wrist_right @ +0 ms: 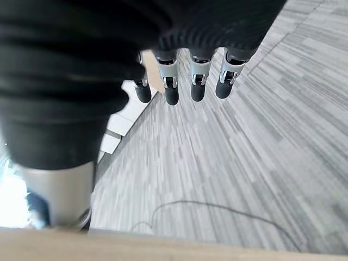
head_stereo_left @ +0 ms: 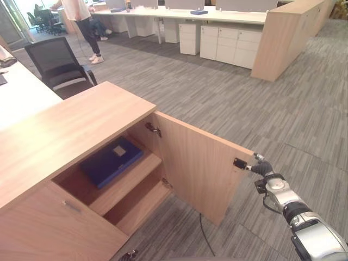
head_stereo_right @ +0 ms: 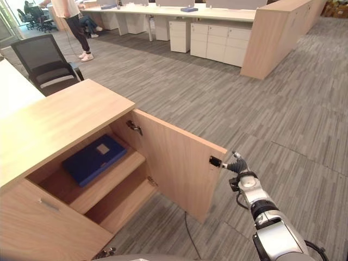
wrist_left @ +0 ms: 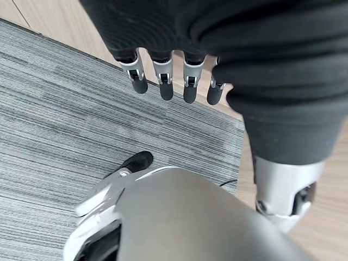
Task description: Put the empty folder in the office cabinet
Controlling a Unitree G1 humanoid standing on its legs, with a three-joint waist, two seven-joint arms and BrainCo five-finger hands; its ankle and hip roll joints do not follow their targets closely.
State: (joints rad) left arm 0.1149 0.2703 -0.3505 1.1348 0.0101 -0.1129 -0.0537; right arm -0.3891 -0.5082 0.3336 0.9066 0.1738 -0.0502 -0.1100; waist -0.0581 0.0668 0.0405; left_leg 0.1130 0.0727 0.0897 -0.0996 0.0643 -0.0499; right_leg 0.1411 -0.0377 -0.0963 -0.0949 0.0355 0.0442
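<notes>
A dark blue folder (head_stereo_left: pixel 111 160) lies flat on the upper shelf inside the wooden office cabinet (head_stereo_left: pixel 70 128). The cabinet's right door (head_stereo_left: pixel 198 163) stands swung wide open over the carpet. My right hand (head_stereo_left: pixel 262 167) is at the door's outer top corner, its fingertips against the small black fitting there. In the right wrist view its fingers (wrist_right: pixel 172 81) are straight and hold nothing, with the door's wooden edge just below them. My left hand (wrist_left: pixel 163 76) hangs over the carpet beside the cabinet, fingers straight and empty.
The cabinet's lower shelf (head_stereo_left: pixel 138 209) is bare and its left door (head_stereo_left: pixel 49 228) is closed. A black office chair (head_stereo_left: pixel 57 62) stands behind the cabinet beside a white desk (head_stereo_left: pixel 22 92). A person (head_stereo_left: pixel 81 22) stands far back. White drawer units (head_stereo_left: pixel 228 43) and a wooden partition (head_stereo_left: pixel 283 38) stand beyond the grey carpet.
</notes>
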